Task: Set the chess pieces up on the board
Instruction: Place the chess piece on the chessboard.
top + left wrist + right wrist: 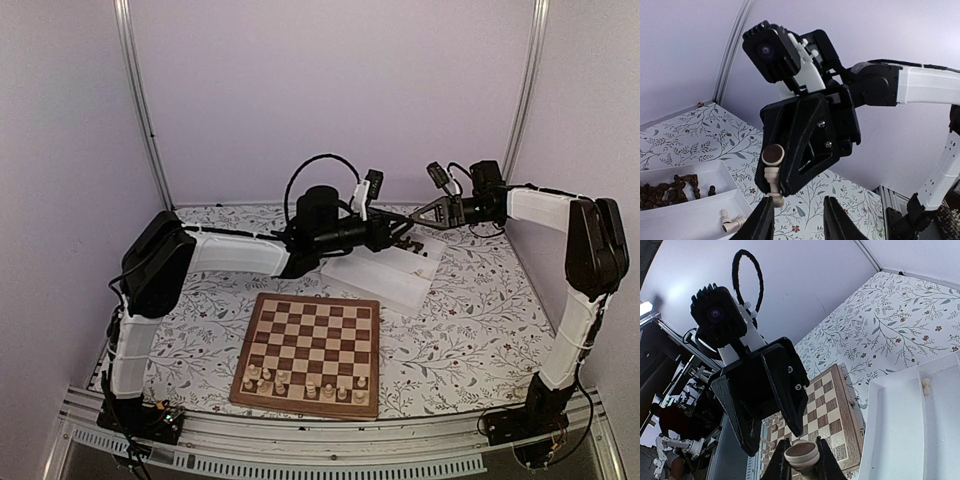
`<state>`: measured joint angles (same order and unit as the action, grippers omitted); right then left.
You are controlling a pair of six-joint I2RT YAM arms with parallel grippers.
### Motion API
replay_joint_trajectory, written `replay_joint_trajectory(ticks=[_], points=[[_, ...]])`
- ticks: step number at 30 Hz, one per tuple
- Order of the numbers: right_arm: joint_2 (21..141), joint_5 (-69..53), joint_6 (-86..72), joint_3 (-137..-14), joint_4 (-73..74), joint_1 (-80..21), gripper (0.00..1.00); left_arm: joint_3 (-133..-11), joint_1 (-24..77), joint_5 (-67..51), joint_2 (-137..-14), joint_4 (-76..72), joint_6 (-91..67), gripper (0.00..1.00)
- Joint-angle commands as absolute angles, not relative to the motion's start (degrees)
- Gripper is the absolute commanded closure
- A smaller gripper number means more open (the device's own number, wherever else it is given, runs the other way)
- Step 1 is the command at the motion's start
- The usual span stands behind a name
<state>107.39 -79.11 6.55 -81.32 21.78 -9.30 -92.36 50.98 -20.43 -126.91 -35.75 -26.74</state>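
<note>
Above the white tray (385,275) the two grippers meet tip to tip. My right gripper (801,462) is shut on a pale cream chess piece (801,454), and its round felt base faces the right wrist camera. In the left wrist view that piece (772,172) hangs head down from the right gripper's black fingers (810,140). My left gripper (797,220) is open, and its fingers are still short of the piece. The board (315,345) lies at the front with several cream pieces (305,385) along its near rows.
One tray compartment holds several dark brown pieces (665,187); the other holds two loose cream pieces (732,222). The same cream pieces lie in the tray seen from the right wrist. A floral cloth (470,300) covers the table, with walls close behind.
</note>
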Motion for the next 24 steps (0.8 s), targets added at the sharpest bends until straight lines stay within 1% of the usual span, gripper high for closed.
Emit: replay_joint_trajectory(ticks=[1, 3, 6, 10, 12, 16, 24], points=[[104.9, -81.5, 4.2, -80.1, 19.0, -9.2, 0.9, -96.2, 50.8, -21.2, -129.2, -35.6, -27.2, 0.65], [104.6, -81.8, 3.8, -79.7, 18.5, -9.2, 0.9, -97.4, 50.7, -21.2, -130.0, -34.9, -27.6, 0.68], [104.2, -82.3, 2.9, -79.4, 17.4, -9.2, 0.9, -98.1, 50.9, -20.6, -130.4, -34.6, -28.1, 0.69], [103.4, -82.1, 2.6, -79.2, 17.3, -9.2, 0.9, -96.9, 51.0, -19.0, -129.3, -34.8, -27.9, 0.62], [103.1, -81.9, 2.5, -79.0, 17.1, -9.2, 0.9, -95.6, 51.1, -18.4, -128.4, -35.5, -27.8, 0.61], [102.7, -82.0, 2.4, -78.4, 16.5, -9.2, 0.89, -94.6, 51.2, -17.8, -127.9, -35.4, -27.8, 0.63], [101.7, -81.8, 1.1, -77.1, 15.2, -9.2, 0.88, -96.3, 51.2, -18.7, -129.1, -35.3, -28.2, 0.68]])
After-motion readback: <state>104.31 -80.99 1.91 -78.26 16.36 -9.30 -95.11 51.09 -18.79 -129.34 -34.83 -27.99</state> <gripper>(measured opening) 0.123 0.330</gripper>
